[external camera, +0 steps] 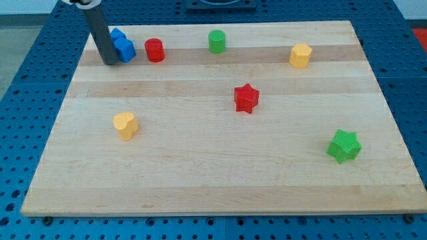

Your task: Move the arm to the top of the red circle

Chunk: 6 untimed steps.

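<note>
Wooden worktop (220,180): pale planks lying on a blue perforated bench (20,100); eight small blocks sit loose on it, none inside any container.
Red circle (155,50): a short red cylinder near the worktop's top edge, toward the top-left corner, standing upright.
My tip (109,63): lower end of the dark rod, resting on the worktop near the top-left corner, at the view's left of the red circle.
Blue blocks (122,45): a cube and a triangle behind it, between my tip and the red circle, touching or just beside the rod.
Green cylinder (217,41): top edge, near the middle.
Yellow hexagon (300,55): toward the top-right corner.
Red star (246,98): about the worktop's centre.
Yellow heart (125,125): left half, well below the red circle.
Green star (344,145): near the right edge, lower part.
Jaws: the arm has none, only the rod.
</note>
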Each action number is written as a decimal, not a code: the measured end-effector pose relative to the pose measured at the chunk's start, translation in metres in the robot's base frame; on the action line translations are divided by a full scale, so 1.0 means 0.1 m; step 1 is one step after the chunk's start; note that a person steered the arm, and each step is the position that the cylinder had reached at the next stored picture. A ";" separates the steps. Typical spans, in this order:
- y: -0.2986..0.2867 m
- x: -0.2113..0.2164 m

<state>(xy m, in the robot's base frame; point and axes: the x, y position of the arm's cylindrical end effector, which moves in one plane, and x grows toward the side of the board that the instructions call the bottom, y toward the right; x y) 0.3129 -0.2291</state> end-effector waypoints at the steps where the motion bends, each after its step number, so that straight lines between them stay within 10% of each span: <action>1: 0.39 0.27; 4: 1.42 0.18; 6: 1.56 -0.60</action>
<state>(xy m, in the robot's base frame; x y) 0.2530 -0.0727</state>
